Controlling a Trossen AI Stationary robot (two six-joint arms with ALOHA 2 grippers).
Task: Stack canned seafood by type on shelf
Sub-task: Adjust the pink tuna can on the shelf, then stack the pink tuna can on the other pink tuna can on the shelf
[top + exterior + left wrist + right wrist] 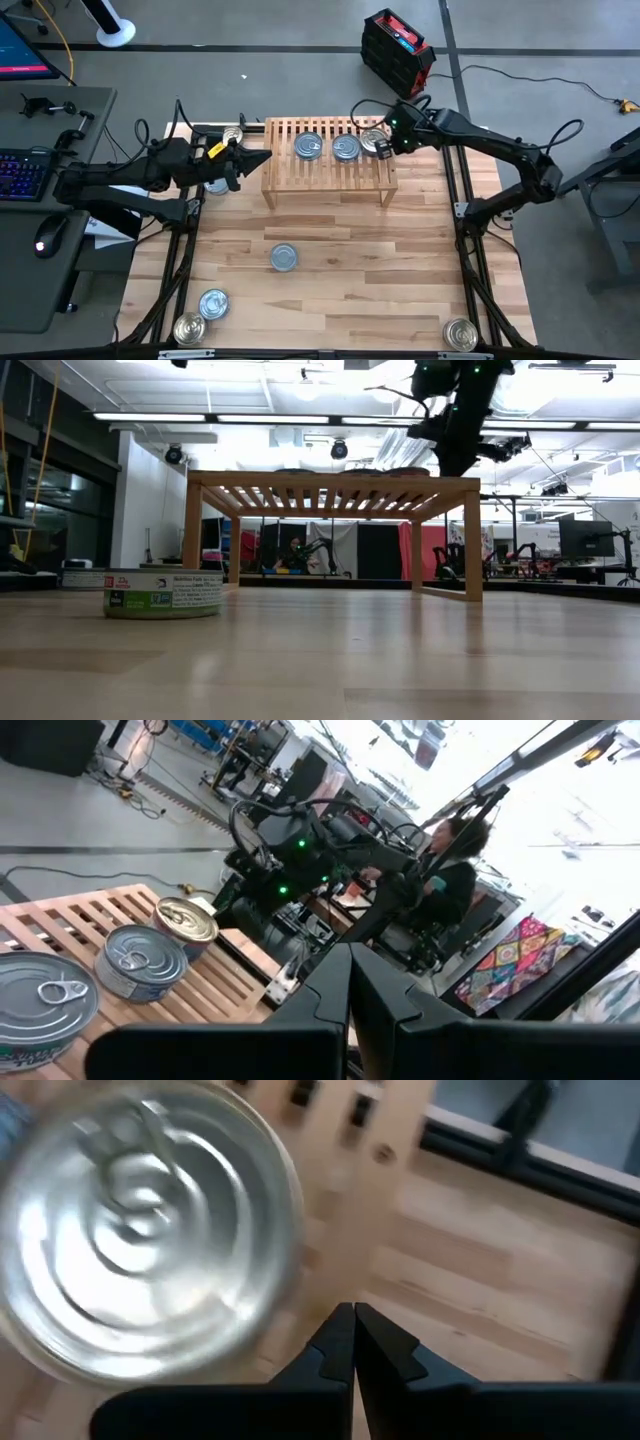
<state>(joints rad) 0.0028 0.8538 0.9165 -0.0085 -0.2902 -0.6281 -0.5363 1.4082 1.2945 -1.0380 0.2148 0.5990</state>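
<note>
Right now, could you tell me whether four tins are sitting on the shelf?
No: the high view shows three tins on the shelf, two bluish-lidded and one silver-gold beside the right gripper.

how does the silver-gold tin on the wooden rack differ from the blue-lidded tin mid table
The silver-gold round tin sits on the slatted wooden rack, beside the shut right gripper. The blue-lidded round tin lies alone on the tabletop, clear of both arms. Their lids differ in colour. Both are flat, upright and lid-up.

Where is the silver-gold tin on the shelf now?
In the high view, the silver-gold tin sits at the shelf's right end, beside two bluish tins, right by the right pincer.
</note>
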